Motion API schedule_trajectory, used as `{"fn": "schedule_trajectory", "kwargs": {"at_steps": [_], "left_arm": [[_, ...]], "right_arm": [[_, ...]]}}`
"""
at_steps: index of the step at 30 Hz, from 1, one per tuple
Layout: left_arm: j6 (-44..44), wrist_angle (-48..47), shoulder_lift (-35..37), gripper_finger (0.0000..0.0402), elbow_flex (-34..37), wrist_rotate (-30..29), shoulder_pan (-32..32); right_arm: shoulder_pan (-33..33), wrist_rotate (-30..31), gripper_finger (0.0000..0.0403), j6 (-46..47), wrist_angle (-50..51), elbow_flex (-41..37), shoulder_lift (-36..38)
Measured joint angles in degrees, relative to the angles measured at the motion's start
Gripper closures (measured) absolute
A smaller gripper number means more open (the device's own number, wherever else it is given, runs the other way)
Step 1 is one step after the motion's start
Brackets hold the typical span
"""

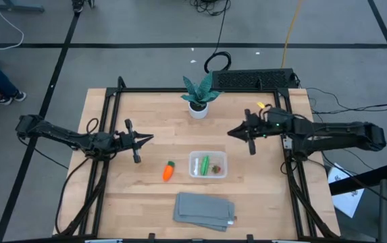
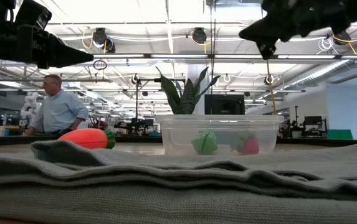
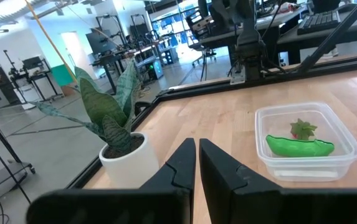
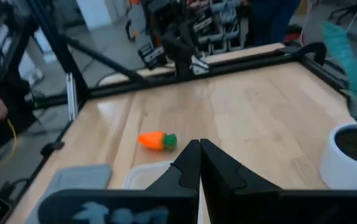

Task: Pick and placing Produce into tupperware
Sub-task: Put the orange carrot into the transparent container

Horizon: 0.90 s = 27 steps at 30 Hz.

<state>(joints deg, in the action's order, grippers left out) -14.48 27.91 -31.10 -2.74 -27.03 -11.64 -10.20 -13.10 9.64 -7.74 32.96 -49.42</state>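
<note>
The clear tupperware [image 1: 208, 165] sits on the table's near middle with the green pod [image 3: 299, 147] and the red berry piece [image 2: 248, 145] lying inside it. The orange carrot [image 1: 168, 171] lies on the wood just left of it. My left gripper [image 1: 150, 138] hangs shut above the table, left of the container. My right gripper [image 1: 231, 131] hangs shut above the table, right of the potted plant. Both hold nothing.
A teal-leaved plant in a white pot [image 1: 198, 101] stands at the far middle. A folded grey cloth [image 1: 204, 210] lies by the near edge. A black box [image 1: 254, 79] sits beyond the far edge. A person [image 2: 58, 111] stands in the room behind.
</note>
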Motion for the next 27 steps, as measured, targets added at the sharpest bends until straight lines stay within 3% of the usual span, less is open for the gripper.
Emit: {"fn": "schedule_trajectory", "kwargs": {"at_steps": [8,15,21,27], "left_arm": [[-0.04,-0.02,-0.02,0.0376,0.00,-0.02,-0.01],[-0.04,-0.58,0.00,0.0376,0.00,-0.02,0.00],[-0.04,-0.90,-0.02,0.0376,0.00,-0.03,0.00],[-0.22,-0.79,0.00,0.0376,0.00,-0.04,0.00]], "right_arm": [[0.44,7.19,0.0403,3.61,-1.72,-9.56,9.93],[3.54,6.99,0.0403,2.32,-8.07,-17.30,18.34],[4.07,-0.44,0.0403,3.23,-10.07,-20.95,22.29],[4.05,4.60,0.0403,3.15,-11.02,-22.76,22.86]]}}
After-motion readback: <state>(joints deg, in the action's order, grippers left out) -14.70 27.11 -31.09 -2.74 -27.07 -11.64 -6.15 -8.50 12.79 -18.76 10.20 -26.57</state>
